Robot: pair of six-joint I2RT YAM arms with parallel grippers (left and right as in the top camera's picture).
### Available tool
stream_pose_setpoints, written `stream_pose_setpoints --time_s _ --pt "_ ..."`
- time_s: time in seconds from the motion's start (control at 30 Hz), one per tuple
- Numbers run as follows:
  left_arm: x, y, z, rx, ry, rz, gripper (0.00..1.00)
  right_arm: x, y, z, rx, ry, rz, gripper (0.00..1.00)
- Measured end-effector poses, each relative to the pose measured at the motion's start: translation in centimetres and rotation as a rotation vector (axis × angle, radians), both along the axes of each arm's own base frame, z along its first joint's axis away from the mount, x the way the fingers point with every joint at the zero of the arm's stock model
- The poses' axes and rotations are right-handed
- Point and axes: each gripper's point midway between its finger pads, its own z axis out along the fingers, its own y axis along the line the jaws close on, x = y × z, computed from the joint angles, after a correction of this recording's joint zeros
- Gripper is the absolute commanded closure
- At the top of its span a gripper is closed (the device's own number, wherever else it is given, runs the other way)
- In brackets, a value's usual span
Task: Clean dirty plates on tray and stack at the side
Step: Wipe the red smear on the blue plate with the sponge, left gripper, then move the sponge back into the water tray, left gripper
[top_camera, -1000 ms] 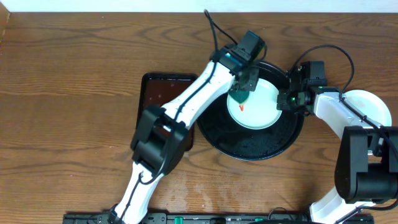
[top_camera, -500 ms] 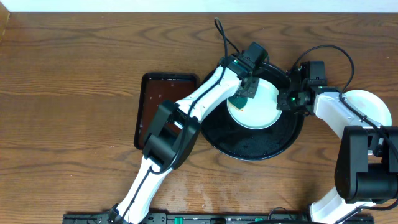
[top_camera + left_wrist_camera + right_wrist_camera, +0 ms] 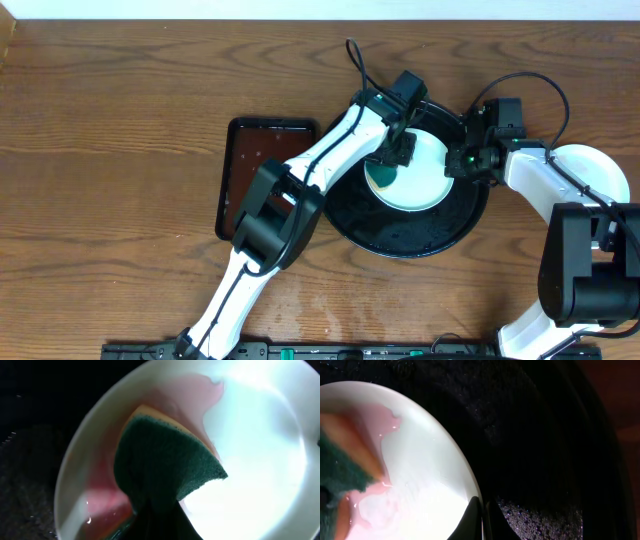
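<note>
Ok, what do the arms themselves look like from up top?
Left arm and right arm have white shells with black joints. A black cable loops above each wrist, and a small green light shows by the right wrist. Left claw and right claw are black.

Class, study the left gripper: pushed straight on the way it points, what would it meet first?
The left gripper clamps a sponge lying against the plate, so probably the plate's pink-smeared floor comes first, the tray beneath.
</note>
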Motion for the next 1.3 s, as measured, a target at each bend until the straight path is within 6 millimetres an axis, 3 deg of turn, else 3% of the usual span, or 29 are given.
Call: stream_pose_setpoints --time_s 0.4,0.7,0.83,0.93,1.07,1.2,1.3 --pt "-0.6 -1.7 -0.1 -0.149 0.072 0.0 0.93 0.0 0.0 0.0 -0.002 0.0 -0.001 0.99" --pt "-4.1 -5.6 0.5 -0.375 0.285 -0.033 0.93 0.0 0.0 0.0 -0.002 0.0 -0.001 0.99" --pt "-4.4 -6.2 0.9 -0.437 0.334 -0.029 0.93 0.0 0.0 0.0 -0.002 0.0 -0.001 0.99" --pt "-3.1 -5.8 1.4 -0.473 0.328 -0.005 0.93 0.0 0.0 0.0 -0.002 0.0 0.0 0.99" --pt "0.1 -3.1 3.2 -0.476 0.255 0.069 0.93 0.0 0.0 0.0 -0.002 0.0 -0.001 0.99" --pt "2.9 0.2 8.0 -0.482 0.138 0.134 0.93 0.0 0.0 0.0 -0.002 0.0 -0.001 0.99" --pt "3.5 2.3 12.0 -0.484 0.07 0.162 0.93 0.0 0.0 0.0 -0.002 0.0 0.0 0.99"
